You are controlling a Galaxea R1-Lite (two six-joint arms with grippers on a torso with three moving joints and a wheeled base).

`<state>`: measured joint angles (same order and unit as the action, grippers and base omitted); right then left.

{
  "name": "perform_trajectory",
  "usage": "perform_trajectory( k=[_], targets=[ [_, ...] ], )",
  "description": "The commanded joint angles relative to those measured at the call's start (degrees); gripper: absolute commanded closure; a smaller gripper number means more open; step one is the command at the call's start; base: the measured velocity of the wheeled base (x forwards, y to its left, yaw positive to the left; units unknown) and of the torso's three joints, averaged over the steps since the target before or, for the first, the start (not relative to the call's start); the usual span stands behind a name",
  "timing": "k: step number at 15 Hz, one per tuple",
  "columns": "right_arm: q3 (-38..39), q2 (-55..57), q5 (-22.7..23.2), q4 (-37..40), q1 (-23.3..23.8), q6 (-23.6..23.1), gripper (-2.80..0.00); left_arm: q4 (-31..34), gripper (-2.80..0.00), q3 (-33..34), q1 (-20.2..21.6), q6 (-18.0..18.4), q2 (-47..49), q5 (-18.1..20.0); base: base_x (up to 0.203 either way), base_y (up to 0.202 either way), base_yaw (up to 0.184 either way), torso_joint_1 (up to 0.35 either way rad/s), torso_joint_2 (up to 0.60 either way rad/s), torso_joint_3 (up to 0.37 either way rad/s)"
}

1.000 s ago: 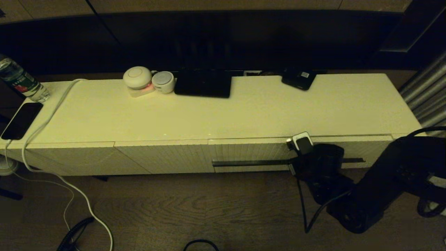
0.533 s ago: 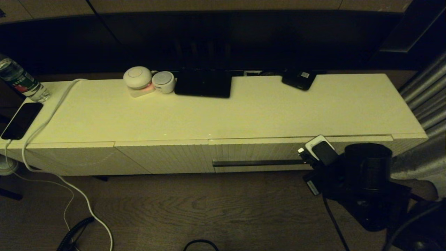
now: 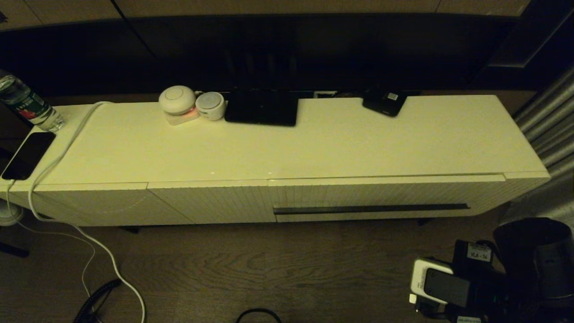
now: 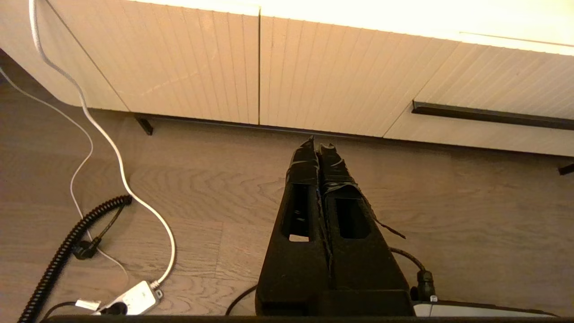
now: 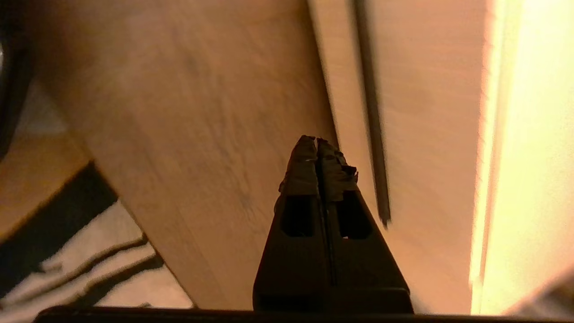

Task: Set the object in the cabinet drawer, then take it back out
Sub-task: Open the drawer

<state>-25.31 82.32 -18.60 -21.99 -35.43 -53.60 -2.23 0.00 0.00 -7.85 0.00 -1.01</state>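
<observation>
Right gripper pulls back from cabinet drawer to 5 o'clock, jaws pressed together, empty; drawer closed. Left gripper parked, jaws together.

The drawer, cream-white with a ribbed front and a dark handle slot, sat closed at the cabinet's right end.

A home living room: a long low cabinet on a wood floor, phone charging, curtain at right
</observation>
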Motion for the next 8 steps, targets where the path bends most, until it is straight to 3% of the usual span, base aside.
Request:
perform_trajectory(
  k=[1,4,5,8],
  targets=[
    [-1.5,4.33,3.41,0.91,1.23,-2.49,0.0,0.03,0.0,0.0,0.0,-0.06,-0.09,-0.04,0.0,0.0,0.0,0.0,0.0,0.0],
    [-2.84,10.99,7.42,1.11,2.42,-9.35,0.0,-0.06,0.0,0.0,0.0,-0.06,-0.09,-0.04,0.0,0.0,0.0,0.0,0.0,0.0],
    [-2.79,12.82,9.29,0.75,3.07,-11.31,-2.8,0.03,0.0,0.0,0.0,-0.06,-0.09,-0.04,0.0,0.0,0.0,0.0,0.0,0.0],
    [-2.57,16.16,13.0,0.42,6.67,-15.69,-2.8,-0.06,0.0,0.0,0.0,-0.06,-0.09,-0.04,0.0,0.0,0.0,0.0,0.0,0.0]
  ],
)
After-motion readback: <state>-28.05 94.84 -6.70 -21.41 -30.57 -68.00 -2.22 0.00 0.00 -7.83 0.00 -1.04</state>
